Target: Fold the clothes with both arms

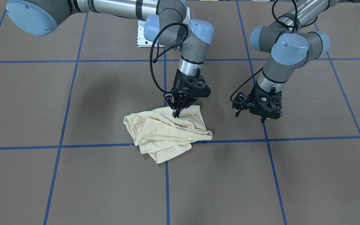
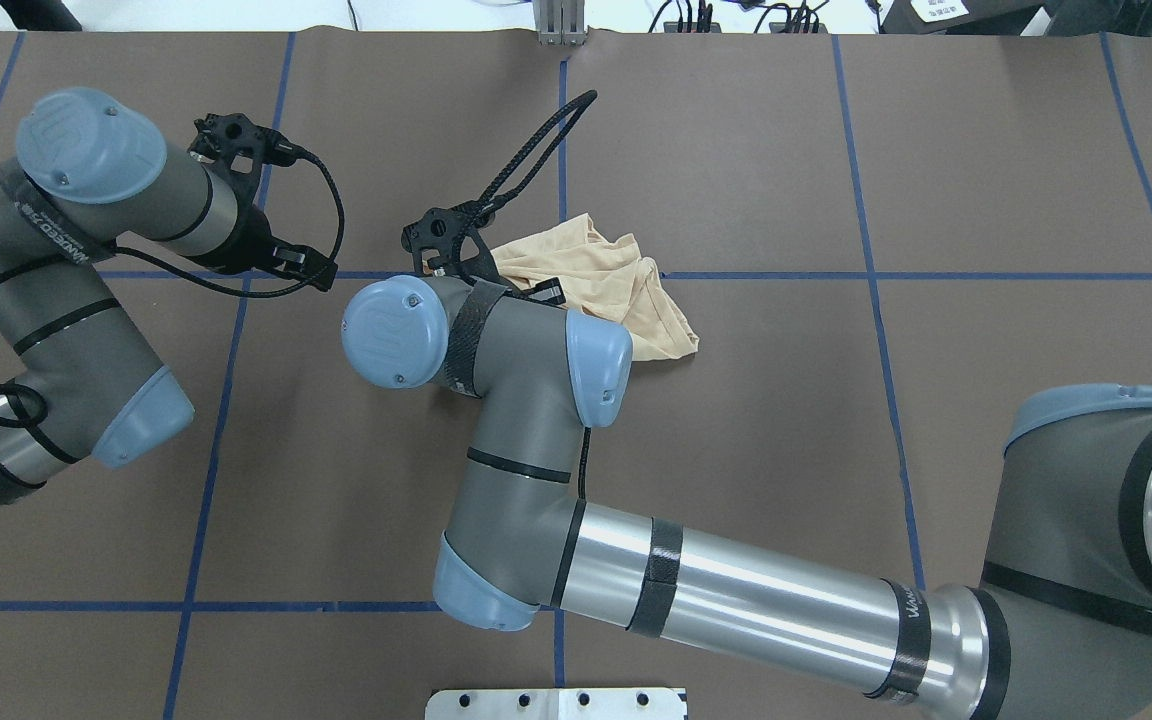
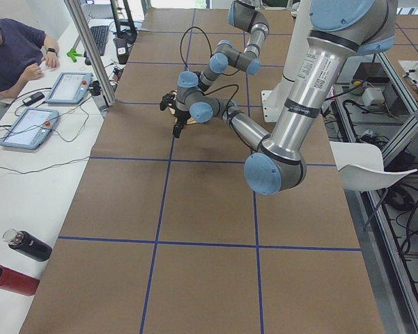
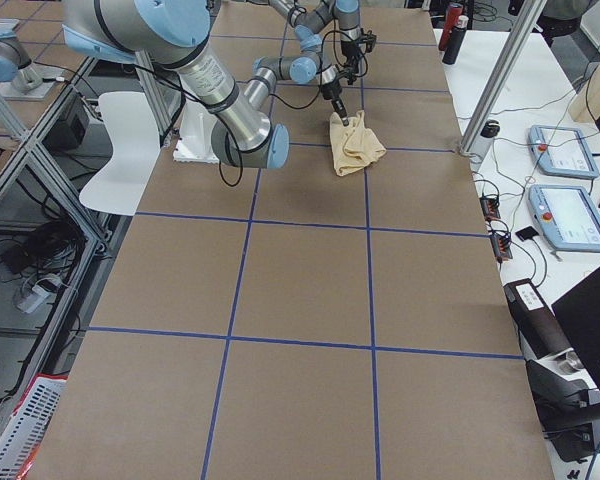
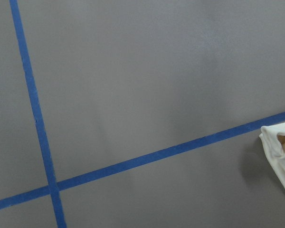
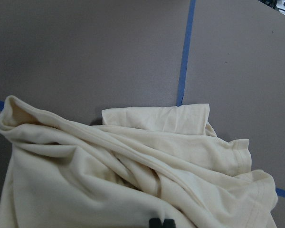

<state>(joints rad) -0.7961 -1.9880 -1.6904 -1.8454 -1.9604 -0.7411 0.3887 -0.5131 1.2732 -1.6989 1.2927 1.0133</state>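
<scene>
A pale cream-yellow long-sleeve shirt (image 1: 164, 134) lies in a crumpled heap near the middle of the brown paper-covered bench (image 1: 73, 187). It rests across a crossing of the blue tape lines (image 1: 58, 147) that grid the surface. One flat, hemmed flap of the cloth sticks out on the far side of the heap in the right wrist view.

The silver-grey tubular right arm (image 2: 736, 590), with light blue joint caps, stretches over the bench. Its black two-finger right hand (image 1: 177, 114) points steeply down onto the edge of the heap nearest the robot. This hand is closed and empty, just above the fabric. Its fingertips (image 6: 155, 222) show close together over the cloth at the bottom of the right wrist view.

The matching left arm (image 2: 66, 300) holds the black left hand (image 1: 270, 117) above bare bench on the robot's left of the shirt, near it but not touching. Its fingers look spread apart and grip nothing. The left wrist view catches only a corner of the shirt beside a tape line.
</scene>
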